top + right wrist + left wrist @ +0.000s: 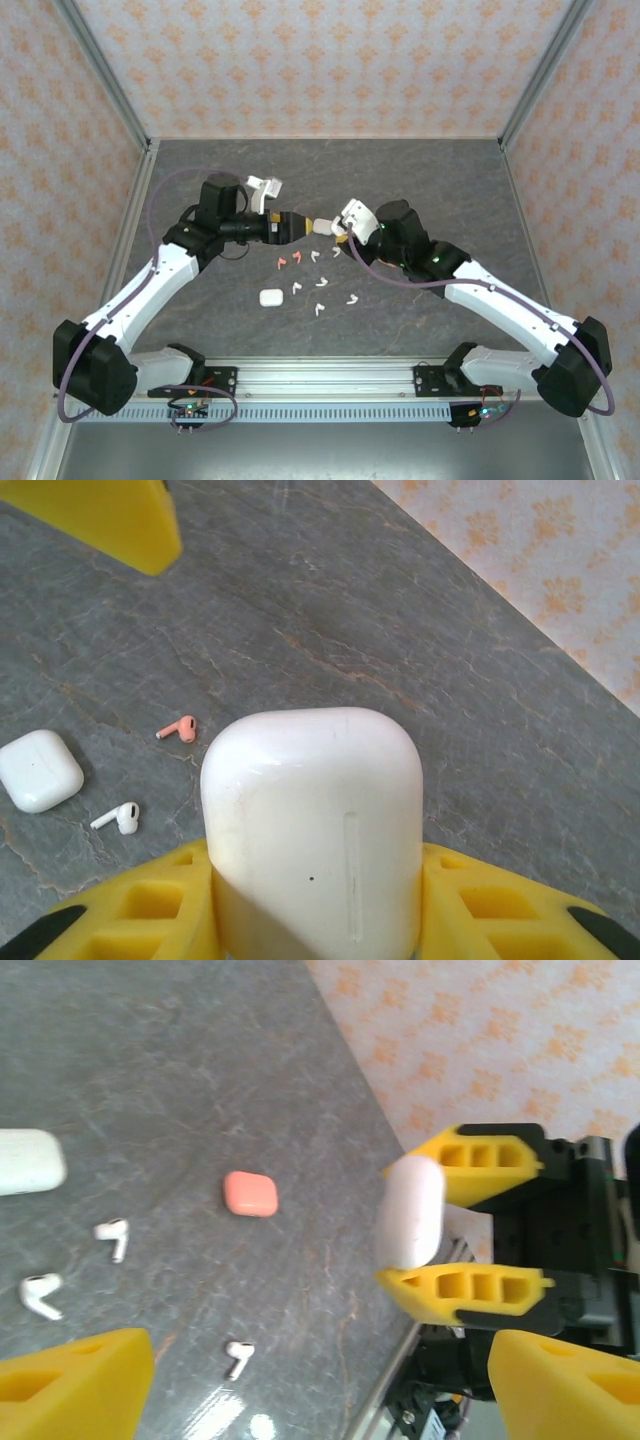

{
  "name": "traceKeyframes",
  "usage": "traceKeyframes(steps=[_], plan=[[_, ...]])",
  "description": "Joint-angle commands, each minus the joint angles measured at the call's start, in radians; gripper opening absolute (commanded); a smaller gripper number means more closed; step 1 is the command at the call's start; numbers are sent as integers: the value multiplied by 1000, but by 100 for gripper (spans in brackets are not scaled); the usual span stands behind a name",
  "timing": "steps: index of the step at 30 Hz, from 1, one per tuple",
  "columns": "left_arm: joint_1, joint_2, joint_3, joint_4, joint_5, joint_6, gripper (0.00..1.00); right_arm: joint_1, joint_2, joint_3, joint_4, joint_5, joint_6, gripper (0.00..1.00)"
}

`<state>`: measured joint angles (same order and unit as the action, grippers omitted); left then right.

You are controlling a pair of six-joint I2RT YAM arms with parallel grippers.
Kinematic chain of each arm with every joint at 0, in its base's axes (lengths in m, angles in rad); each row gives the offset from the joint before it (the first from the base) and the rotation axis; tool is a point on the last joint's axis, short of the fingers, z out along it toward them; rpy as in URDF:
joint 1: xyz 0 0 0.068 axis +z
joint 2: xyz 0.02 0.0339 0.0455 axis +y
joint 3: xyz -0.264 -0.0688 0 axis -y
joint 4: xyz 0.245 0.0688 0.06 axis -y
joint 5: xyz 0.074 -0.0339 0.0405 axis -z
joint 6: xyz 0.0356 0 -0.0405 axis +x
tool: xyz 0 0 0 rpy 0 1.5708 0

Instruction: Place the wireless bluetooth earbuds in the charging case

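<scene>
The case [310, 820], its lid apparently shut, is held clamped in the right gripper [415, 1222] and faced at close range by the spread, empty left gripper [320, 1390], while the earbuds [113, 1236] are seen scattered on the table [250, 1080] beneath both.

Pale walls [320, 60] patterned with orange florets enclose a dark grey, seemingly stone-veined surface [430, 180] framed by metal posts [105, 70].
</scene>
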<state>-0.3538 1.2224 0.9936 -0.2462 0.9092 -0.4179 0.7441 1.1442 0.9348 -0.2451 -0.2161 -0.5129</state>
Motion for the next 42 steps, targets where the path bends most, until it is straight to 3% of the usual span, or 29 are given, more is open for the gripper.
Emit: traceKeyframes(steps=[1, 12, 35, 38, 42], plan=[[-40, 21, 58, 28, 49, 14, 85, 9, -5, 31, 28, -43, -66, 41], [-116, 95, 93, 58, 48, 5, 75, 23, 5, 50, 34, -72, -70, 42], [-148, 184, 131, 64, 63, 13, 36, 28, 35, 64, 47, -72, -41, 42], [-149, 179, 131, 59, 61, 18, 28, 28, 35, 65, 34, -60, -25, 44], [-148, 166, 130, 46, 37, 31, 21, 28, 22, 64, -3, -56, 0, 59]])
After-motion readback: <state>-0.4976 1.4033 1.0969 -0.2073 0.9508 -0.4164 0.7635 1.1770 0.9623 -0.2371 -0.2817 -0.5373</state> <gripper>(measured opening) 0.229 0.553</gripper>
